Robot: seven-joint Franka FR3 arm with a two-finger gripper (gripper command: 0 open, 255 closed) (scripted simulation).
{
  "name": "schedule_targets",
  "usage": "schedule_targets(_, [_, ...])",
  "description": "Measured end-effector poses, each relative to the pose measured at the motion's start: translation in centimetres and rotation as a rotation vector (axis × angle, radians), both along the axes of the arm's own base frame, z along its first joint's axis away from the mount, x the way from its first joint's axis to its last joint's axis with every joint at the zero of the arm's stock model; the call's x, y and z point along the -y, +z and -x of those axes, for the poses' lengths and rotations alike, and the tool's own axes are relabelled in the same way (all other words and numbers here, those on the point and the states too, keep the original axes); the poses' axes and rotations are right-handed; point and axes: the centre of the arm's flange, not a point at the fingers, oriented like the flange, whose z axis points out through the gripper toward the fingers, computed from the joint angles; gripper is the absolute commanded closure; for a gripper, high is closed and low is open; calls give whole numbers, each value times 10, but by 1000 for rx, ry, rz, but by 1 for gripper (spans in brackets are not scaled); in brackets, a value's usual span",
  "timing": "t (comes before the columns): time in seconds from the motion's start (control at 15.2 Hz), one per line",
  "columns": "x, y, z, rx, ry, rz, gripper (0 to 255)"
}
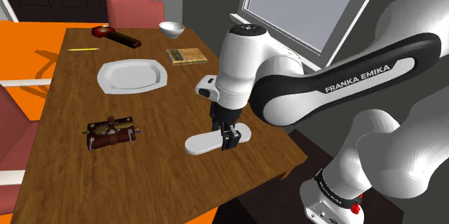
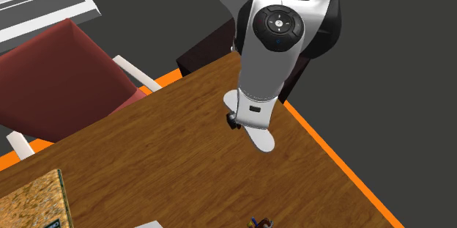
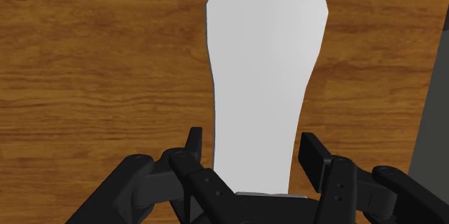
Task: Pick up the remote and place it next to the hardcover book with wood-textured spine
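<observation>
The remote point(image 1: 205, 143) is a plain white, elongated slab that widens toward its far end, near the wooden table's point(image 1: 165, 114) front corner by the stand. My gripper point(image 1: 229, 138) points straight down over its nearer end and is open around the remote. In the wrist view the black fingers point(image 3: 314, 155) straddle the remote's point(image 3: 262, 71) narrow end between them. It rests on the wood. The second exterior view shows the remote point(image 2: 262, 138) under my hand. The book point(image 1: 187, 56), with a wood-patterned cover, lies flat at the table's far side.
A white plate point(image 1: 133, 75) sits mid-table, with a white bowl point(image 1: 171, 28) behind it. A dark brown cluttered object point(image 1: 111, 133) lies toward the shoulder view's left. A dark red item point(image 1: 119, 37) and a yellow pencil point(image 1: 85, 48) lie far back. Red chairs point(image 1: 133, 8) flank the table.
</observation>
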Motion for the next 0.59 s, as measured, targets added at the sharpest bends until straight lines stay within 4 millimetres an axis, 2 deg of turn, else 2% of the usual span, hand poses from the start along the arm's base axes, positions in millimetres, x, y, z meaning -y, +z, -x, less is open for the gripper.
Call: schedule_targets(0.59, [-1, 48, 0, 0, 0, 0, 255])
